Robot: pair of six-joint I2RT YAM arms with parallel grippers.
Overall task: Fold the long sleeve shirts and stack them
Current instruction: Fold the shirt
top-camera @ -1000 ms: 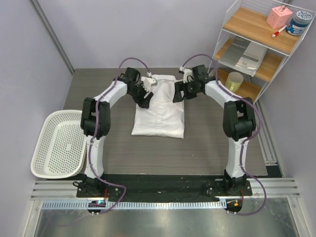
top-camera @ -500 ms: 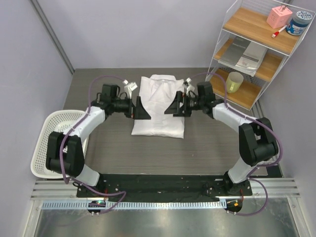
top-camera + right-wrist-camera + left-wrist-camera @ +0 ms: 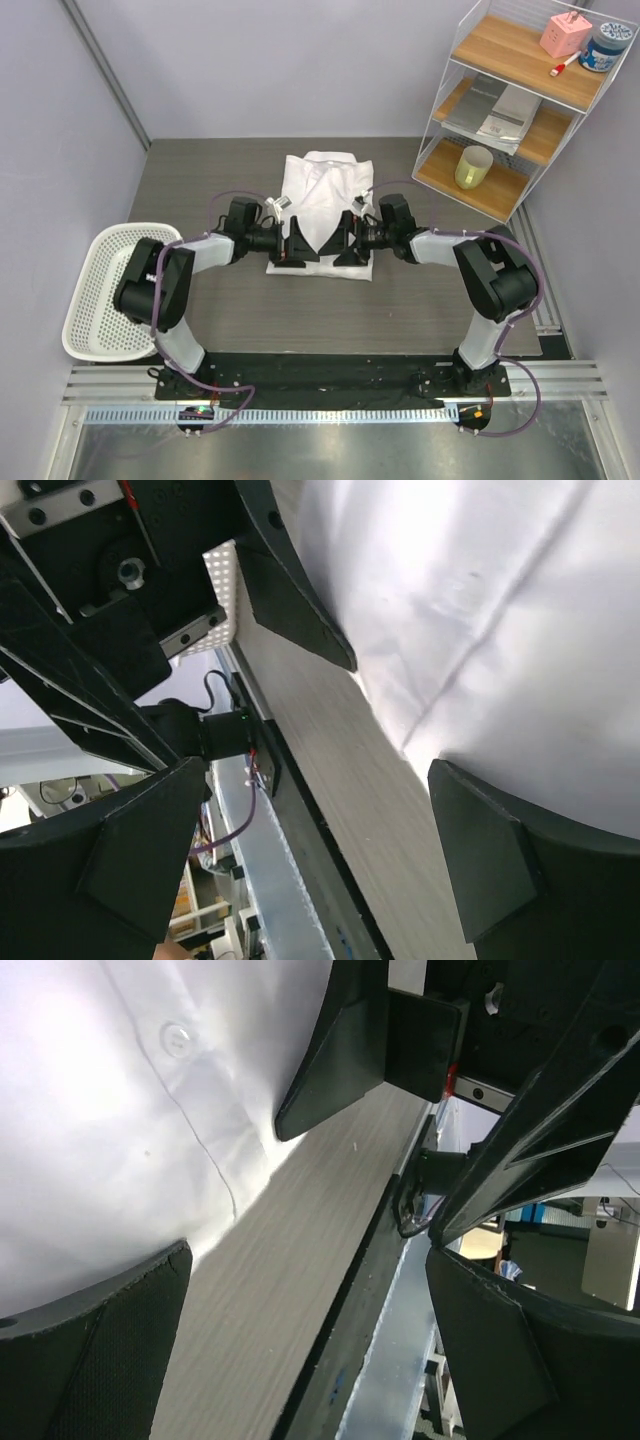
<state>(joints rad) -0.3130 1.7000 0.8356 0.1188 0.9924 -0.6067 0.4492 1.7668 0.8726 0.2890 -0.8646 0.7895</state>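
Observation:
One white long sleeve shirt point(image 3: 322, 205) lies folded into a narrow rectangle mid-table, collar at the far end. Both grippers hang low over its near end and face each other. My left gripper point(image 3: 297, 250) is open over the middle of the shirt's near end. My right gripper point(image 3: 346, 248) is open close beside it. In the left wrist view the shirt point(image 3: 120, 1110) fills the upper left, and my left gripper point(image 3: 310, 1355) spans bare table past the hem. In the right wrist view the shirt point(image 3: 480, 600) is at the upper right, and my right gripper point(image 3: 320, 875) grips nothing.
A white perforated basket point(image 3: 90, 300) sits at the table's left edge. A wire shelf point(image 3: 520, 140) stands at the back right with a yellow cup point(image 3: 473, 168), flat booklets point(image 3: 500, 105), a pink box point(image 3: 565, 35) and a jar point(image 3: 607, 45).
Both arms have drawn back from the collar end toward the shirt's near hem, and both grippers have opened wide. The shirt's upper part now lies uncovered.

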